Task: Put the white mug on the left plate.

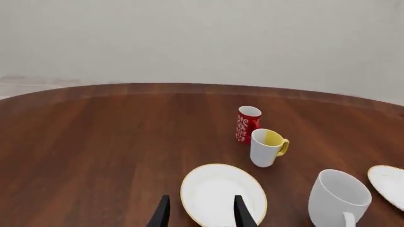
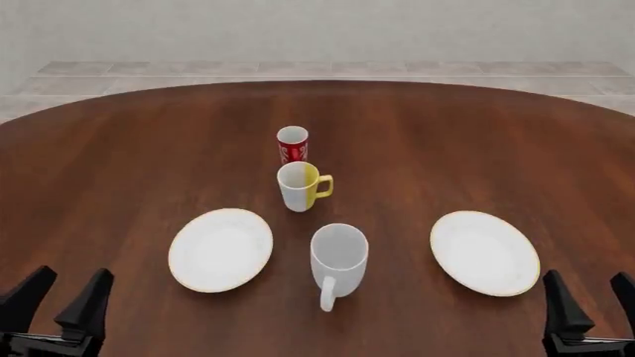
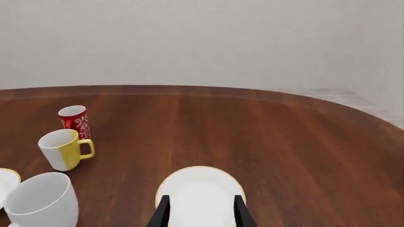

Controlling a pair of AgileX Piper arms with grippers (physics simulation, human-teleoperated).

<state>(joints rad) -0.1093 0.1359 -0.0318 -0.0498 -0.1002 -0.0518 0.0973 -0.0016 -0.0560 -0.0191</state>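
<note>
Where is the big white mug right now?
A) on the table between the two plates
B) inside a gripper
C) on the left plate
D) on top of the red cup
A: the white mug stands upright on the bare table, between the left plate and the right plate, touching neither.

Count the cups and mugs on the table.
3. The white mug stands between the two plates; the yellow-and-white mug is just beyond it; the red-and-white cup is farthest back. None appears hidden.
</note>
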